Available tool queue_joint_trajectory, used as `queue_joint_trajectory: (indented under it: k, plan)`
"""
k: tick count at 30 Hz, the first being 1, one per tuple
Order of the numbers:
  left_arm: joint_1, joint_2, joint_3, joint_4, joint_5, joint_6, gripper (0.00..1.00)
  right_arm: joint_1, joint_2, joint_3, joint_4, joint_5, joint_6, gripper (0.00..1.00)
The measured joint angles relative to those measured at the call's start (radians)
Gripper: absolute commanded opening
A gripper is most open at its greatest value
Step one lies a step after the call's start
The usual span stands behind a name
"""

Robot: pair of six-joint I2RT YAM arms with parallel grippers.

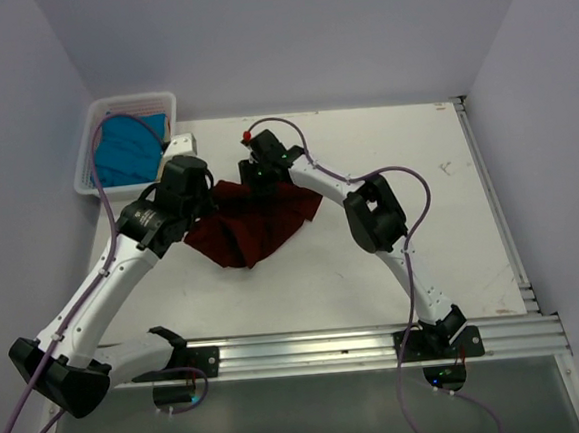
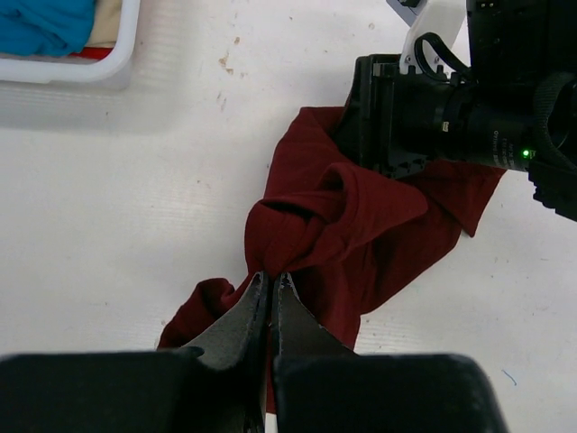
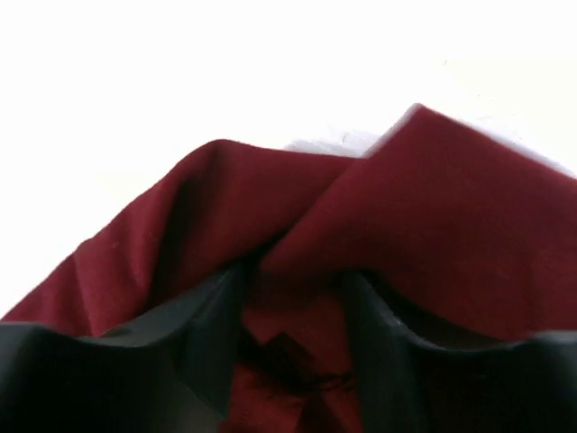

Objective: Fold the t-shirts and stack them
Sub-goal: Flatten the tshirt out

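The table is carrying the maroon t-shirt, which is lying crumpled and twisted between the two hands, with no flat fold showing anywhere. The white basket is sitting beyond the left hand and off to its left, well apart from it, and the teal t-shirt is lying bunched inside it. The left hand is pressing its fingers fully together, apparently pinching a ridge of maroon cloth at their tips. The right hand is standing partly open, its fingers straddling a fold of the same shirt. Judging by this, nothing is folded or stacked yet. Spreading the maroon shirt appears to be the step underway, with both folds and the stacking remaining.
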Motion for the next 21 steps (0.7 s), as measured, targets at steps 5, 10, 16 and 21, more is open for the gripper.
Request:
queue_joint_trajectory:
  k: [5,10,16,21]
  plan:
    - [0.011,-0.023,-0.014,0.003,0.000,0.000,0.00,0.004,0.000,-0.004,-0.001,0.011,0.014,0.00]
    - [0.023,-0.028,-0.042,0.019,0.000,0.000,0.00,0.008,-0.050,-0.104,0.021,0.040,0.001,0.00]
    - [0.052,-0.022,-0.137,0.058,0.000,-0.002,0.00,0.008,-0.307,-0.344,-0.037,0.146,-0.060,0.00]
    - [0.066,-0.012,-0.251,0.096,0.000,-0.027,0.00,0.008,-0.558,-0.434,-0.102,0.256,-0.102,0.00]
